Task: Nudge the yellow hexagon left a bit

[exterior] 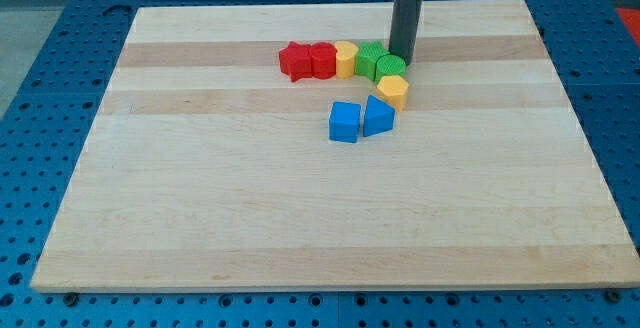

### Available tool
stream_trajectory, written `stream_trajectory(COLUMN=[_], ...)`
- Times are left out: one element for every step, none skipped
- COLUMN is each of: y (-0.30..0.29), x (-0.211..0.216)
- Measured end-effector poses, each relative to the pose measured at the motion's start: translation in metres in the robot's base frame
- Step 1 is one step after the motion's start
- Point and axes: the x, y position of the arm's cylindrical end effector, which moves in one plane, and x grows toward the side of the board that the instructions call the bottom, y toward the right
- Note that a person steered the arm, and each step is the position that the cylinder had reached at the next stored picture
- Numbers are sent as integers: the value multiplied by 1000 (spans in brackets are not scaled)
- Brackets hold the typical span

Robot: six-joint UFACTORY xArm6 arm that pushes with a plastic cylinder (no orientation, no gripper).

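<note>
The rod's tip (403,61) has no fingers to open or close. It sits near the board's top edge, beside the green block (390,66), above the yellow hexagon (393,91). Approach step, I'd judge: next it must get round to the hexagon's right.

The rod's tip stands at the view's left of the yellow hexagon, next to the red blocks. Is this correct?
Not quite. In the camera view, my tip stands above and slightly to the view's right of the yellow hexagon, next to the green blocks, not the red ones.
</note>
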Motion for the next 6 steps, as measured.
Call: stream_trajectory(y=[18,35,35,28,17,0], x=[0,12,38,59,78,97])
